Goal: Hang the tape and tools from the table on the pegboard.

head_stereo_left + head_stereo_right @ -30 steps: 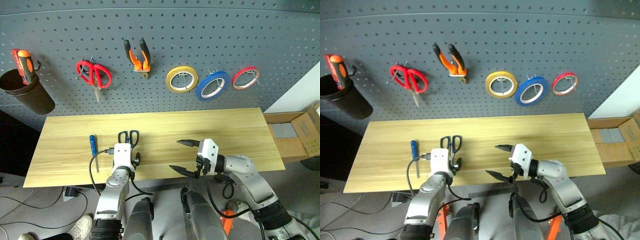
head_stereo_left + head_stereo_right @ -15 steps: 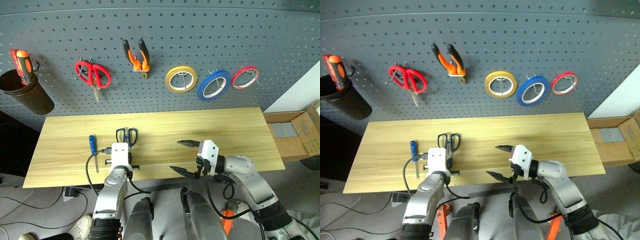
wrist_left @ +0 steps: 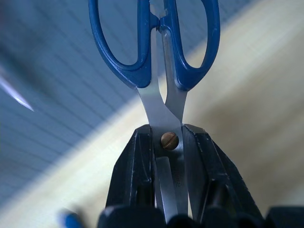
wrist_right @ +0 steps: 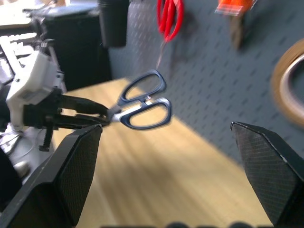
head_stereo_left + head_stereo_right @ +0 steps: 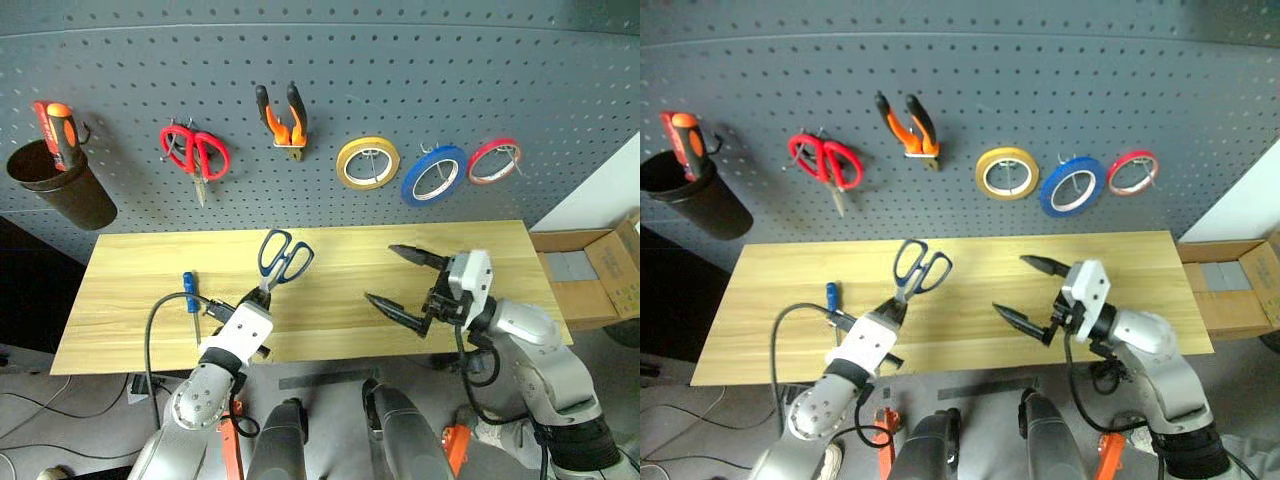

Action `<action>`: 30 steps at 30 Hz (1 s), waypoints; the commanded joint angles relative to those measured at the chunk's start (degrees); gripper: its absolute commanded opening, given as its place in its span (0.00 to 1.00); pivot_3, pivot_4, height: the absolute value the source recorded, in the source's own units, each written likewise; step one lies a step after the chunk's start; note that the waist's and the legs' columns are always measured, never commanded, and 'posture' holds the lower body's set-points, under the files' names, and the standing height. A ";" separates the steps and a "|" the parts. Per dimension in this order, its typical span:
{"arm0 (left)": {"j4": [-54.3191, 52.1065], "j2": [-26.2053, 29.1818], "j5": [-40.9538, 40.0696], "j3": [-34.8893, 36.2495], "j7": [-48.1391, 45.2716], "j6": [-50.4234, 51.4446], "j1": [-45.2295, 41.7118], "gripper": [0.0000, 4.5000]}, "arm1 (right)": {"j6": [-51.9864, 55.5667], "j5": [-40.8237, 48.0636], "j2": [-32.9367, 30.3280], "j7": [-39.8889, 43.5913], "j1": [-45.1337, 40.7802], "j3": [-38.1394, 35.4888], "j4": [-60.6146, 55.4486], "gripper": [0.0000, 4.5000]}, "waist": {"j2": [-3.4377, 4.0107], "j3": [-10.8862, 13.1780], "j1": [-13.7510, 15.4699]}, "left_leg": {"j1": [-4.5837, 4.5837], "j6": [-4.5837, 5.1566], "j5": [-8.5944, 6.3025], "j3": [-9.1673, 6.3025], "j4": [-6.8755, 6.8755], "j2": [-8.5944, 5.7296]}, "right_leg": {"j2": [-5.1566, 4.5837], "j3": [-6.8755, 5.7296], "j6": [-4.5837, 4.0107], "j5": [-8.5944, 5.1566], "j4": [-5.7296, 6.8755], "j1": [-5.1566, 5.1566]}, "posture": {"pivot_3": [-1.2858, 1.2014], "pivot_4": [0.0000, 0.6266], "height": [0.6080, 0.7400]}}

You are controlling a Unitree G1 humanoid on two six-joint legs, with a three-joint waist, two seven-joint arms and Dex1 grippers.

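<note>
The left pincer (image 5: 262,291) has the blue-handled scissors (image 5: 283,257) pinched by the steel blades, right at the pivot screw, and they're up off the counter (image 5: 140,262), handles aimed toward the pegboard (image 5: 420,80) at a slant. In the left wrist view the two black fingers (image 3: 135,161) are pressed tight on either side of the blades, blue loops fanning out above them.

Over at centre right, the right pincer (image 5: 400,280) is spread wide, one finger high, one low, nothing between them, hovering above the counter's front half.

Lower left of the frame, the small blue-handled screwdriver (image 5: 187,285) lies flat on the wood, just beside the left arm's black cable.

On the pegboard: the orange-and-black pliers (image 5: 281,118) hang at upper centre. To their right, three rolls in a row: the yellow roll (image 5: 367,162), then the blue tape (image 5: 433,174), then the red roll (image 5: 493,160), each on a hook. Left of the pliers hang the red-handled scissors (image 5: 195,155), blades down. Far left, a dark cup (image 5: 60,188) is fixed to the board with an orange-red screwdriver (image 5: 57,128) standing in it; whether it rests against the cup's rim I can't quite make out.

At the right edge, a cardboard box (image 5: 600,270) sits past the end of the counter.
</note>
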 commanded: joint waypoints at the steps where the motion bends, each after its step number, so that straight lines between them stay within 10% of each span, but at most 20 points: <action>1: -2.96 -0.22 2.46 2.49 2.40 -5.39 -1.31 0.12 | 0.81 1.99 1.13 -2.79 -1.85 -1.62 -3.84 1.00 | -0.05 -0.70 -0.01 | 0.02 0.00 0.00 0.01 0.00 -0.01 | 0.01 0.00 0.00 0.00 0.00 0.03 | 0.51 0.28 1.00; 12: 4.89 -3.60 0.69 9.00 4.97 -5.44 -15.58 0.12 | -2.48 -2.74 5.57 -6.88 -10.41 0.22 1.54 1.00 | -0.19 -3.59 0.33 | 0.48 0.03 0.00 0.03 0.06 -0.12 | 0.10 -0.06 0.04 0.05 0.00 0.62 | 0.51 0.23 1.00; 30: 3.45 -9.60 -2.29 12.25 6.19 0.64 -13.38 0.12 | -2.93 -3.98 4.95 -6.55 -9.79 0.10 2.95 1.00 | -0.20 -4.62 0.83 | 1.14 0.04 0.01 0.03 0.10 -0.12 | 0.18 -0.05 0.00 0.03 0.08 1.18 | 0.51 0.24 1.00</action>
